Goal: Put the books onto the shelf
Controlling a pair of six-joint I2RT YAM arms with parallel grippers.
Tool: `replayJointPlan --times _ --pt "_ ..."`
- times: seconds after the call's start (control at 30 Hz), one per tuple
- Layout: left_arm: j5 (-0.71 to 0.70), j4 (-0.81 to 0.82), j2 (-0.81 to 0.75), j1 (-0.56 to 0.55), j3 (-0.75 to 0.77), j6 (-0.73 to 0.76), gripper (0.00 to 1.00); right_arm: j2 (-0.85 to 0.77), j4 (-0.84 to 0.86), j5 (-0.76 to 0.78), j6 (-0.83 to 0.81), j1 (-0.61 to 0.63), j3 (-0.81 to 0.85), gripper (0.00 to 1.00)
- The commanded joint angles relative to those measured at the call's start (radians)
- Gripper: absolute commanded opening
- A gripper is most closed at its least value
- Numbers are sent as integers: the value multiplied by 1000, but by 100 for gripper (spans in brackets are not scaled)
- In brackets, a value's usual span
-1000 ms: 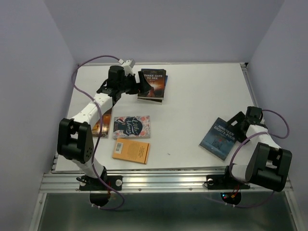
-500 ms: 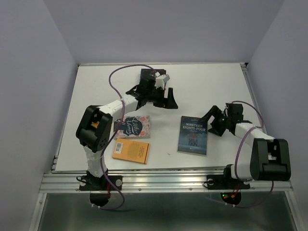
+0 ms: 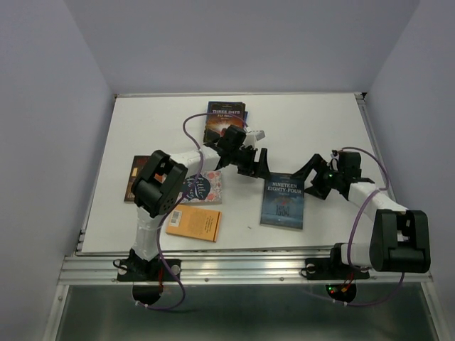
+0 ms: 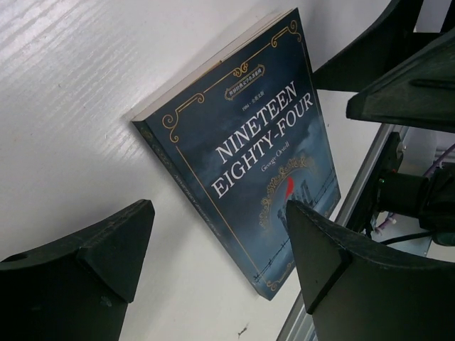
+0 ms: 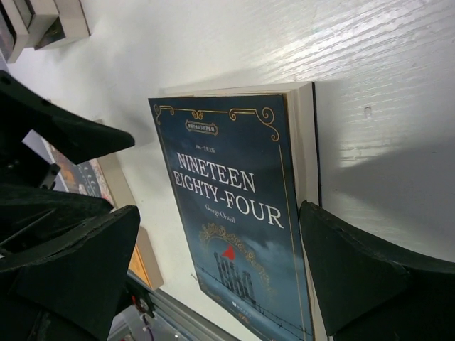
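- Orange book (image 3: 193, 222) lies flat near the table's (image 3: 320, 121) front edge.
- Blue book (image 3: 284, 201), flat mid-table: thin, light, bendy, probably slick-covered; best pinched across its page edge.
- Left pincer (image 3: 257, 163) and right pincer (image 3: 315, 182) flank its far end, both spread, empty.

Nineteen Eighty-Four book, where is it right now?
In the top view, the Nineteen Eighty-Four book lies flat right of centre, between the left hand and the right hand.

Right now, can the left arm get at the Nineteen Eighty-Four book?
Probably yes: the left gripper hangs by the book, jaws open, cover bare. The right gripper, also open, flanks its other side and could crowd it.
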Motion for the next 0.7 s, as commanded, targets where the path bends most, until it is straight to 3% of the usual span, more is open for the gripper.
replayJointPlan --times 0.0,0.33,0.5,0.67 --pt "21 23 -1 -16 21 -13 86 -47 1 -99 3 10 19 100" --pt "4 31 29 -42 15 -37 82 -93 -22 -150 -11 10 22 96" --pt "7 37 46 -45 15 -45 81 -85 -30 -210 -39 10 8 76" --pt "22 49 65 -48 20 -54 81 -62 -41 -242 -77 10 -3 65"
